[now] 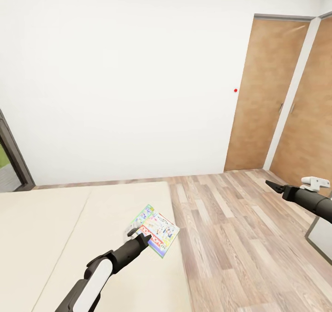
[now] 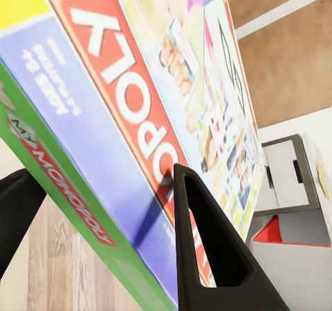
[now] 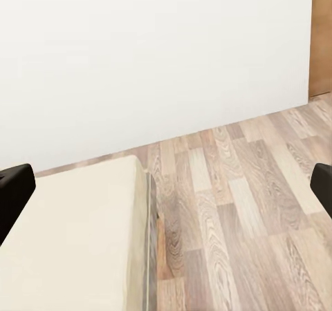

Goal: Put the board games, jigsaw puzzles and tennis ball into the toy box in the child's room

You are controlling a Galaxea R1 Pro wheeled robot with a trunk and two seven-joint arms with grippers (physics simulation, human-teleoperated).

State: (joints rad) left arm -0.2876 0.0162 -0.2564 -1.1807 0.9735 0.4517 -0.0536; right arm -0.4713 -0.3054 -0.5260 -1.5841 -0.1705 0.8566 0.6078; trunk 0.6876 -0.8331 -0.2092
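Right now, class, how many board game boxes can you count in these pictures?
1: a Monopoly board game box, clamped in the left gripper above the bed's edge. Others may be out of view.

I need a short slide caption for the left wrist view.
Left gripper fingers clamp the edge of the Monopoly board game.

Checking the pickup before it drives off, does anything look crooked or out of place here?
Nothing damaged or spilled. The Monopoly board game sits tilted in the left gripper, pinched near one edge over the bed.
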